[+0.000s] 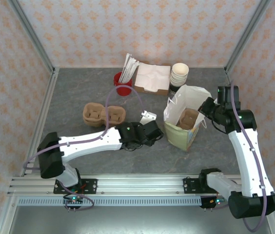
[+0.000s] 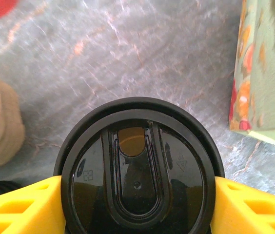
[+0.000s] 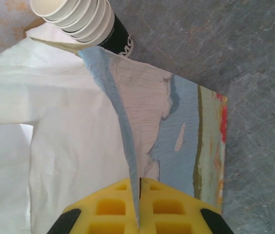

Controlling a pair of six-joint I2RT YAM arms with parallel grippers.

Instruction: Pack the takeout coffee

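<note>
Takeout coffee (image 2: pixel 137 180) stood upright between the fingers of the left gripper (image 2: pixel 137 197), couldn't tell if squeezed yet; paper bag (image 2: pixel 262 73) sat off to their right, right gripper (image 3: pixel 138 209) pinching its rim.

the grey marbled table (image 1: pixel 74 97) bears a pulp cup tray (image 1: pixel 103 115) centre left, a paper bag (image 1: pixel 177 136) centre right, a red cup (image 1: pixel 123 89), napkins (image 1: pixel 152 78) and stacked cups (image 1: pixel 179 74) at top.

Along the tabletop's far edge stand a red cup (image 1: pixel 123 85) of white paper-wrapped sticks, a brown box of white napkins (image 1: pixel 152 78) and stacked cream paper cups (image 1: pixel 179 75); a pulp cup carrier (image 1: pixel 103 115) lies left of centre.
</note>
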